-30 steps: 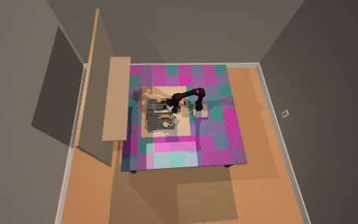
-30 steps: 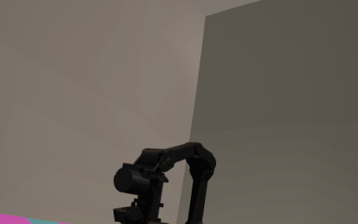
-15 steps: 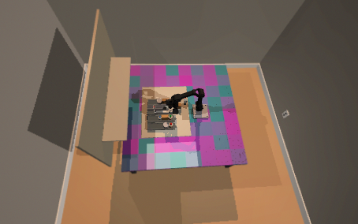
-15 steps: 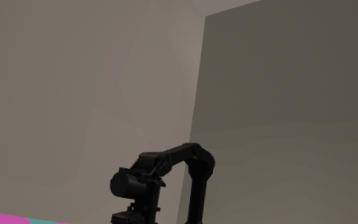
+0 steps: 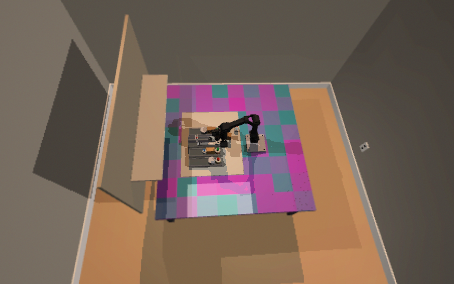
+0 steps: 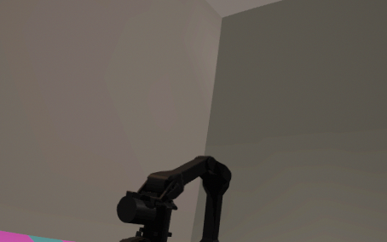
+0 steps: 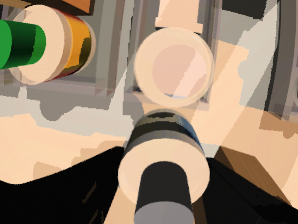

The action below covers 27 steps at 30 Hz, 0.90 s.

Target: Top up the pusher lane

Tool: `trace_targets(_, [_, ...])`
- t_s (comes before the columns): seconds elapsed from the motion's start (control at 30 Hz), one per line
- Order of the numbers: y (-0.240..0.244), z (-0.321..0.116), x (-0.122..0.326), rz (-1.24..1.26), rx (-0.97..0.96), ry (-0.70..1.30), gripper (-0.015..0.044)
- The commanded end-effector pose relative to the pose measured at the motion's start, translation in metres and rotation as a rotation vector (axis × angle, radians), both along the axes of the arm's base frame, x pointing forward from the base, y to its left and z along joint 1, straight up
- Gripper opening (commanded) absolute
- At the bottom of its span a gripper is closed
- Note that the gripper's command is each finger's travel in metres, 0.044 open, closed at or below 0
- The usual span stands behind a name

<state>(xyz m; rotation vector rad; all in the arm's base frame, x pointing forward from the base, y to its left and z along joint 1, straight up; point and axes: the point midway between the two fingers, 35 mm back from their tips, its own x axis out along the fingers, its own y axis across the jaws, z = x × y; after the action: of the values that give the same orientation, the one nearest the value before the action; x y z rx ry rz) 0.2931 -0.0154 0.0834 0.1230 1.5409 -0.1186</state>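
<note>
My gripper (image 7: 164,160) is shut on a jar (image 7: 159,133) with a cream shoulder, a dark and blue label band and a black, grey-ended knob. In the wrist view it is held just in front of a lane's front end. A pale jar (image 7: 175,67) with a round pinkish top stands at the front of that lane (image 7: 216,75), with a pale block-like part directly behind it. The held jar's far edge lies close to this jar in the view; whether they touch, and the held jar's height, I cannot tell. In the top view the arm hides the fingertips.
A green-knobbed jar (image 7: 37,45) (image 5: 218,149) with an orange label stands in the neighbouring lane, with an orange block (image 7: 75,4) (image 5: 210,150) behind it. A red-topped jar (image 5: 218,160) stands in the outer lane. A brown block (image 7: 255,172) is close beside the right finger.
</note>
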Motion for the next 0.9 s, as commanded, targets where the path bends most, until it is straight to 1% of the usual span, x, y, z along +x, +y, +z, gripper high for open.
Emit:
trace_targets(0.0, [0.0003, 0.0008, 0.0024, 0.005, 0.003, -0.006, 0.0000])
trace_targets(0.87, [-0.0009, 0.0013, 0.0111, 0.005, 0.003, -0.006, 0.0000])
